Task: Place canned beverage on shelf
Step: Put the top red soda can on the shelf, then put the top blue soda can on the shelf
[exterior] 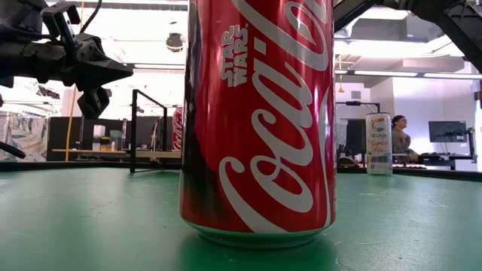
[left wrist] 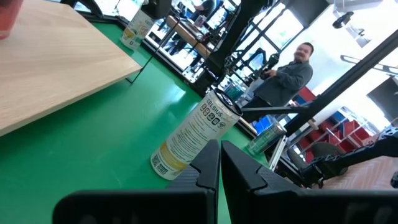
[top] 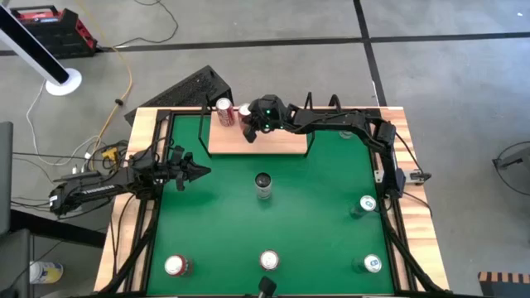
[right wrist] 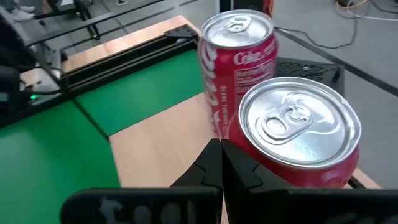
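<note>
— Left arm?
— Stretched in from the left edge of the high view, well above the green surface (top: 331, 165). Left fingers (top: 201, 171) pressed together, gripping nothing, aimed toward the middle of the frame.
— And the right arm?
— Enters at the right edge, bends along the top of the frame, ends over the shelf (top: 277, 145) at upper centre. Right fingers (right wrist: 221, 149) pinched shut, nothing between them, tips right at the side of the nearer red can (right wrist: 298, 134).
— Touching it?
— Cannot tell. Very close, at least.
— Number of cans?
— Eight, all upright. Two on the shelf, six on the surface.
— Where on the shelf?
— At the board's upper left corner in the high view: the nearer red can and, just beside it, the farther red can (right wrist: 238, 59).
— And the six?
— Centre can (top: 262, 184) in mid-frame, well apart from the rest. Right-side can (top: 365, 204) near the right rail. Another at the upper right, partly hidden by the right arm. Then three along the bottom edge: lower-left can (top: 175, 266), lower-middle can (top: 269, 260), lower-right can (top: 372, 263).
— Anything about the lower-middle one?
— Red Coca-Cola, filling the centre of the low view.
— Contents of the shelf, then?
— Only the two red cans, on light wood inside thin black rails.
</note>
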Robot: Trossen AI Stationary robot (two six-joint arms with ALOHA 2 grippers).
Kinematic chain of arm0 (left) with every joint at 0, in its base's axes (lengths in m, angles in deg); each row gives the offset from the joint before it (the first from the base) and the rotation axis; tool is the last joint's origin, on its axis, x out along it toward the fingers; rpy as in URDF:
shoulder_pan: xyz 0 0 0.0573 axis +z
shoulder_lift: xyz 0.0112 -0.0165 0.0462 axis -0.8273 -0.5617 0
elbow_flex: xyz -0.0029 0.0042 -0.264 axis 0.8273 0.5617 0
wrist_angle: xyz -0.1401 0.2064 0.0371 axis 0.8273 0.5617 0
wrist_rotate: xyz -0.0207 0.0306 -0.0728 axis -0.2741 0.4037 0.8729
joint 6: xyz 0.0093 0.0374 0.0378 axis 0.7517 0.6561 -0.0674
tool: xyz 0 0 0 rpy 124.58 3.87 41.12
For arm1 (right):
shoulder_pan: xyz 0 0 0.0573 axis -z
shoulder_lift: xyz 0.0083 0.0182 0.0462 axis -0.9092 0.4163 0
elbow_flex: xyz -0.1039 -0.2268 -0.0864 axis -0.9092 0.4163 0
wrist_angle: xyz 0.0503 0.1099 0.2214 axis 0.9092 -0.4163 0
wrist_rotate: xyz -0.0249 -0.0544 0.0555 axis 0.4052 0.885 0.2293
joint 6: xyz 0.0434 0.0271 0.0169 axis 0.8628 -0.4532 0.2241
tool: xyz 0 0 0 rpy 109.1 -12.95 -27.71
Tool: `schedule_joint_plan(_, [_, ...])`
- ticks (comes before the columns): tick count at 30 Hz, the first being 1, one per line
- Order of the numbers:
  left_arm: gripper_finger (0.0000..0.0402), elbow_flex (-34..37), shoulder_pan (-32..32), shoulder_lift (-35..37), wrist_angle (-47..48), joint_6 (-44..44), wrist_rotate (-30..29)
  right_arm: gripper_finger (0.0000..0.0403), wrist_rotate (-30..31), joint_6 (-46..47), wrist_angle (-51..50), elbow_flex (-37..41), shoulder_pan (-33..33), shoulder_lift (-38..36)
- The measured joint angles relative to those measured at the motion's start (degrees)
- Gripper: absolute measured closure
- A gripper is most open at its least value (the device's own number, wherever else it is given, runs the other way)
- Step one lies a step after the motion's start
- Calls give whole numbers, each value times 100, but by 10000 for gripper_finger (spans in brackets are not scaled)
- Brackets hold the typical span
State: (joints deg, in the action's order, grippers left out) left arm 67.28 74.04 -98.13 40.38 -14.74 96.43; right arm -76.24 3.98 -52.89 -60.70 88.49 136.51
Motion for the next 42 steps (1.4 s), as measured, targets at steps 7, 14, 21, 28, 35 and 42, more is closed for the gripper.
schedule_joint_plan(7, [401, 0, 0, 0, 0, -2, 13, 382, 98, 20, 38, 0, 110, 0])
schedule_joint_plan(14, [401, 0, 0, 0, 0, 0, 13, 382, 94, 17, 32, 0, 144, 0])
schedule_joint_plan(21, [401, 0, 0, 0, 0, -1, 11, 382, -33, 14, 29, 0, 144, 0])
schedule_joint_plan(28, [401, 0, 0, 0, 2, 21, 62, 382, -366, -33, -322, 13, 33, -356])
schedule_joint_plan(35, [402, -2, 0, 0, 2, 291, 231, 382, -453, -417, -1824, 4, -460, -1451])
schedule_joint_plan(42, [401, -2, 0, -2, 22, 696, 237, 382, -662, -475, -3812, 0, -1178, -2750])
